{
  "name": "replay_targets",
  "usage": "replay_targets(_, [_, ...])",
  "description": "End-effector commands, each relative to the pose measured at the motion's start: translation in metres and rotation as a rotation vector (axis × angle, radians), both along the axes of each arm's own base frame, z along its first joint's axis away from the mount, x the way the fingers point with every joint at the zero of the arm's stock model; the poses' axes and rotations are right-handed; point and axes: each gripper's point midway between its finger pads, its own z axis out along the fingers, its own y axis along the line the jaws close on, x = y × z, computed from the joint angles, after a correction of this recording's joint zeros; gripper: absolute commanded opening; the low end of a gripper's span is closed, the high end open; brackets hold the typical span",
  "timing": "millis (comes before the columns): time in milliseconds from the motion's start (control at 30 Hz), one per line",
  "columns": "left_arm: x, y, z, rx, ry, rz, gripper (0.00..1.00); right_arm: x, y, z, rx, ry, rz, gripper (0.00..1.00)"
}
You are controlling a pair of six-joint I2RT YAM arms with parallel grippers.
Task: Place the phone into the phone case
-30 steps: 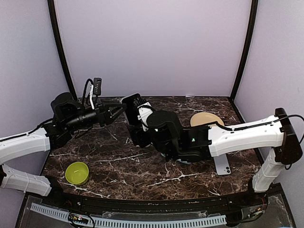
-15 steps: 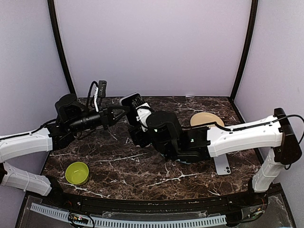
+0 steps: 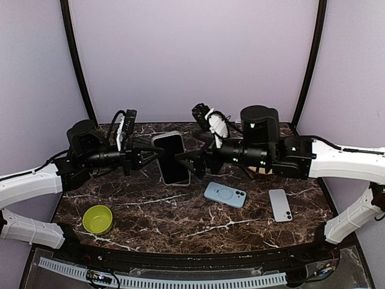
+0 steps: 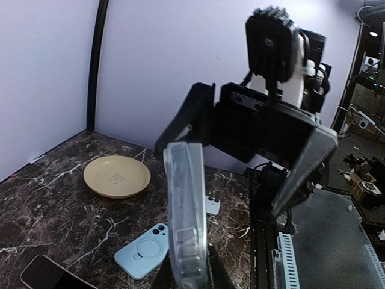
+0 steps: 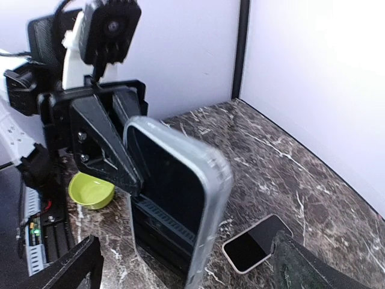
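Not done. Pinching clear plastic phone case (image 4: 185, 217) upright in left gripper (image 3: 157, 154); holding nothing in wide-open right gripper (image 3: 183, 159). Yet to push black phone (image 5: 255, 241) fully into the held case.

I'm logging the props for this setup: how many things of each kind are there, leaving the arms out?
Clear phone case, held up: 1
Black phone in the held case: 1
Phone-shaped items lying flat: 3 (blue one, white one, dark-screened phone)
Tan plate: 1
Green bowl: 1
Total: 7
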Motion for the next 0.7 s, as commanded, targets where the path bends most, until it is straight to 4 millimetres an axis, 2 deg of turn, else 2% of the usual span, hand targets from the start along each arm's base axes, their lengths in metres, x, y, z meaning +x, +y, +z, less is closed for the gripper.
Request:
replay_targets(0, [-0.041,0.001,0.028,-0.076,-0.150,-0.191,0.00,-0.040,-0.002,0.029,0.136,0.037,0.343,0.95])
replay_targets(67, [-0.048,0.000,0.028,-0.084,-0.160,-0.227,0.00,-0.045,-0.001,0.039,0.173,0.033,0.398,0.91])
replay_targets(167, [-0.054,-0.002,0.028,-0.088,-0.172,-0.254,0.00,-0.045,0.006,0.043,0.173,0.039,0.433,0.83])
replay_targets(333, [-0.056,-0.002,0.030,-0.095,-0.179,-0.262,0.00,-0.044,0.020,0.028,0.130,0.098,0.478,0.68])
replay_targets(500, [-0.058,-0.003,0.028,-0.094,-0.175,-0.272,0.00,-0.045,0.021,0.032,0.164,0.116,0.501,0.42])
replay_targets(667, [-0.058,-0.004,0.026,-0.088,-0.172,-0.276,0.00,-0.045,0.020,0.038,0.187,0.117,0.509,0.24])
